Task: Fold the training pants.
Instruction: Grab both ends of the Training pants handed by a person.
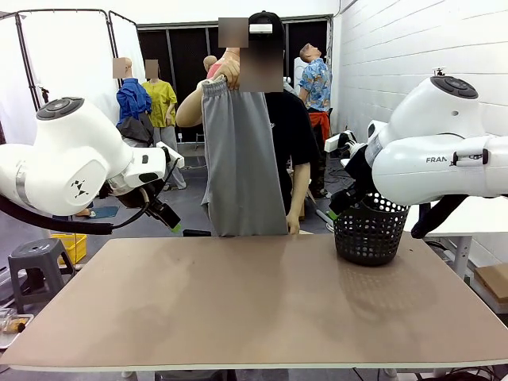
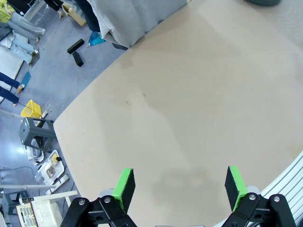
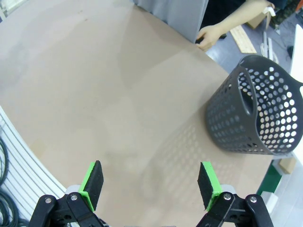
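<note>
Pants first: the training pants [image 1: 242, 159] hang from a person's raised hand [image 1: 228, 71] at the far side of the counter [image 1: 254, 309], waistband up, cuffs just reaching its far edge. Their long axis is vertical, and they are not yet laid down. The left claw [image 1: 171, 222] sits just off the garment's left edge, spread wide and empty. The right claw [image 1: 333, 213], likewise released, sits beside the basket [image 1: 373, 234], farther off. The left arm looks nearer — either must reach forward across the counter.

Front camera looks across the desk [image 1: 238, 302] from the robot's side; both wrist cameras look down on it from above, right one also sharing the basket [image 3: 255, 113]
</note>
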